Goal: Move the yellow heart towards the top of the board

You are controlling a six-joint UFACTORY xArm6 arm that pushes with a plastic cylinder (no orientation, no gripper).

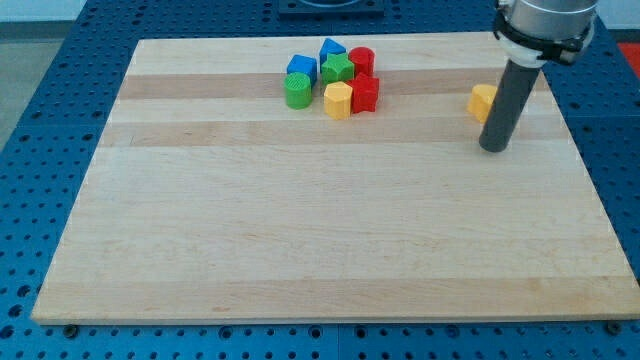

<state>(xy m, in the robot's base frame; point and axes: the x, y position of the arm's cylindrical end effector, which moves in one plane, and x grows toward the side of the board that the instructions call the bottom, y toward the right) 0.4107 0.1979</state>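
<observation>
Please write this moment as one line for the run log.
tool: my tip below-right of yellow heart, contact unclear | heart: near board top-right | other blocks: clustered top-centre | state: push not finished

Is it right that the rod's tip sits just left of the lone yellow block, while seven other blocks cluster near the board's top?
Not quite. In the camera view, my tip sits just right of the lone yellow block, at its lower right, and the rod covers the block's right side. The rest holds: seven other blocks cluster near the top of the wooden board.

my tip (494, 148) rests on the board at the view's upper right, rod upright.
</observation>
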